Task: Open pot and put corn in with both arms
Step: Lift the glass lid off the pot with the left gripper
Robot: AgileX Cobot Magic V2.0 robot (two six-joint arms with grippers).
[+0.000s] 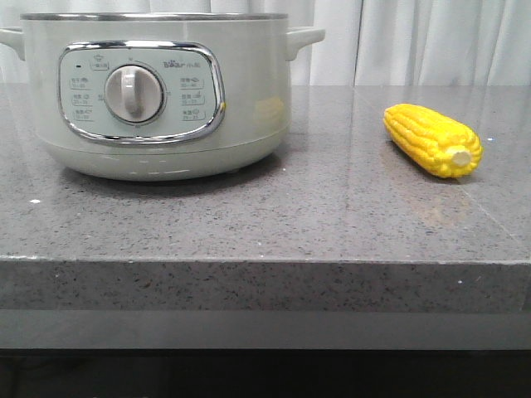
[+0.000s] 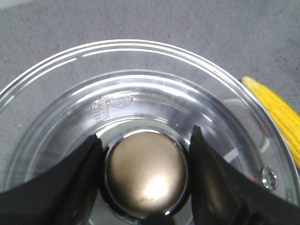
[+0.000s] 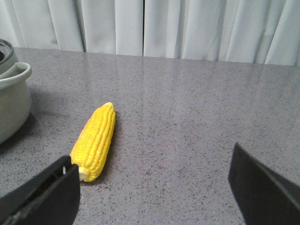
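Between the black fingers (image 2: 70, 183) of your left tool (image 2: 146, 176) sits the lid's round metal knob (image 2: 146, 174), with a finger on each side of it; the pads are pressing it, and the lid is lifted above the pot. That knob is the place to take hold of the glass lid (image 2: 154, 93): it is smooth and polished, so I expect it to be slippery, and the lid around it is rigid, probably fairly heavy for its size, and breakable (keep it level). Embossed writing shows on the glass just beyond the knob, too small to read.

Your right tool (image 3: 154, 187) is spread wide and holds nothing. The corn (image 3: 96, 140) lies on the table (image 3: 197, 108) ahead of it and off toward its left finger (image 3: 42, 197), stub end nearest that finger, tip pointing away. It looks stiff, light and ridged with kernels, so it should grip well; I would take it across the middle of its length, since a round cob can roll if pinched near an end.

The pot (image 1: 158, 91) stands on the table further to the left of the corn, well apart from it, lid off. Its chrome-framed panel carries a brand mark above the white dial (image 1: 133, 93) that seems to read "Bear" (with small characters beside it); the settings around the dial are too fine to read.
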